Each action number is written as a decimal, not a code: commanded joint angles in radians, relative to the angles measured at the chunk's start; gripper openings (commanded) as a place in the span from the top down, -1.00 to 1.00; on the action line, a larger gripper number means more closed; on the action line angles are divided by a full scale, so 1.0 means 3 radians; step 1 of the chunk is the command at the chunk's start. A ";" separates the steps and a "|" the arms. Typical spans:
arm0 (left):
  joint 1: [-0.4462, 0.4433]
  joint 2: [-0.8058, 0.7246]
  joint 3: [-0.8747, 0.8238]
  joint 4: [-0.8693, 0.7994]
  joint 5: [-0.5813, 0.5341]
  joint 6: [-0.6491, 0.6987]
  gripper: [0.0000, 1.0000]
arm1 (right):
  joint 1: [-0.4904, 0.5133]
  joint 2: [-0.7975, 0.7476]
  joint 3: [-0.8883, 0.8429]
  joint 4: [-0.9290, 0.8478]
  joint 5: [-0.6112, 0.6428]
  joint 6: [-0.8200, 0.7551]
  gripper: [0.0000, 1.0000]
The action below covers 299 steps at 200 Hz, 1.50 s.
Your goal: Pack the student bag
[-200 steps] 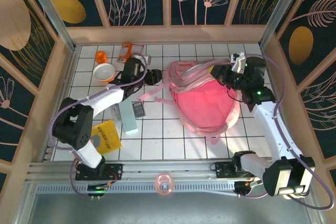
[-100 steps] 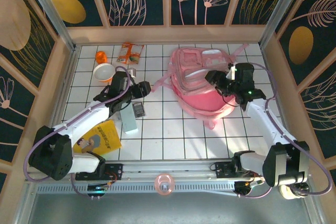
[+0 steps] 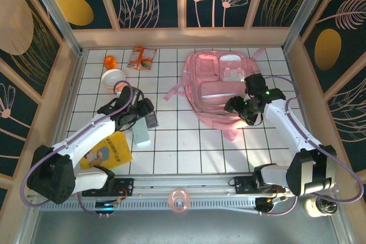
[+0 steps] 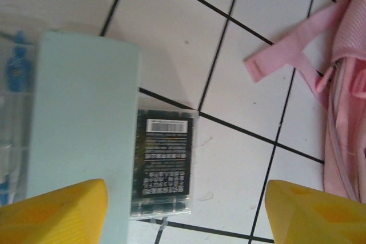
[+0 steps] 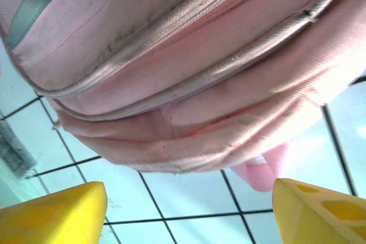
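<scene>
On white tiles (image 3: 189,135): pink student bag (image 3: 220,87), pockets up

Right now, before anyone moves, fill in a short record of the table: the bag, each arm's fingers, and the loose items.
Bag: student bag, lying flat, front pockets facing up
Left fingers: open, empty, over a mint box and a barcoded packet
Right fingers: open, empty, at the bag's near edge
Loose items: yellow book, bowl, orange snack packet
Packed so far: cannot tell
</scene>
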 commanded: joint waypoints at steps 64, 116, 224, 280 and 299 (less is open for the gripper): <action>0.0876 -0.0951 -0.0877 -0.0324 0.0028 -0.0938 -0.34 | 0.0462 0.0070 0.0637 -0.0851 0.0727 0.0072 -0.62; 0.0944 -0.0848 -0.1191 -0.0198 0.0051 -0.1099 -0.29 | 0.0753 0.0050 0.0785 -0.0646 0.0646 0.0088 -0.60; 0.0721 -0.0366 -0.1372 0.1180 0.0655 -0.0848 -0.18 | 0.0795 -0.0710 0.0277 0.0784 0.0484 0.0146 -0.57; -0.0009 0.0468 -0.0715 0.1459 0.0649 -0.0775 -0.19 | 0.0852 -0.0795 0.0173 0.1055 0.0411 0.0149 -0.54; -0.0039 0.0369 -0.0570 0.1307 0.0615 -0.0757 -0.23 | 0.0958 -0.0786 0.0247 0.1062 0.0531 0.0115 -0.51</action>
